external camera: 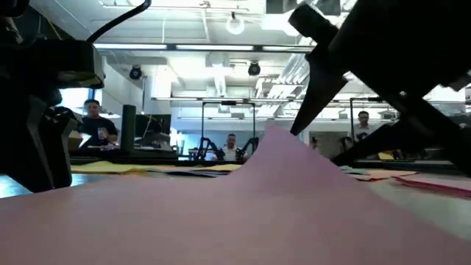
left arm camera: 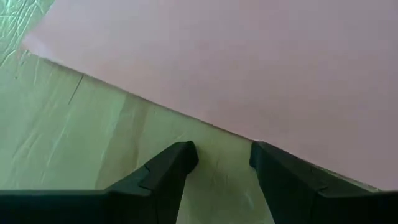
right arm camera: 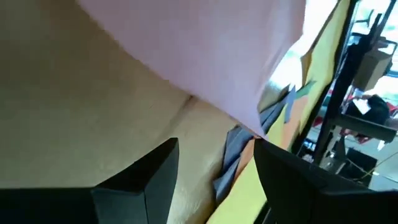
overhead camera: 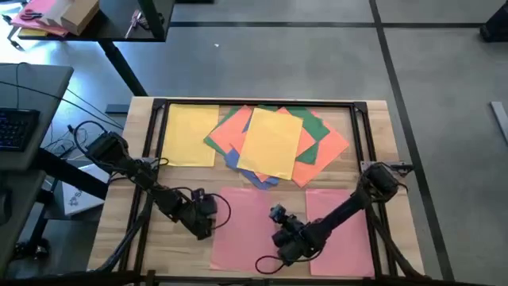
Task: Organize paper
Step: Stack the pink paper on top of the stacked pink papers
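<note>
1. Wooden table [overhead camera: 119, 238] with a dark frame carries most of the paper, and an open room with desks and people shows beyond it in the low view.
2. Nearest me lies a large pink sheet [overhead camera: 250, 230]; my left gripper [overhead camera: 202, 226] sits low at its one edge, fingers [left arm camera: 168, 168] parted, with the sheet's border lying just ahead of them on bare wood.
3. My right gripper [overhead camera: 286, 246] rests at the same sheet's other side, fingers also apart and holding nothing; the paper rises in a hump [external camera: 276, 147] in front of it.
4. A second pink sheet [overhead camera: 341, 222] lies under my right arm.
5. Farther out from both grippers, a yellow sheet [overhead camera: 190, 135] lies alone, beside a fanned pile of orange, green, blue and yellow sheets [overhead camera: 274, 143].
</note>
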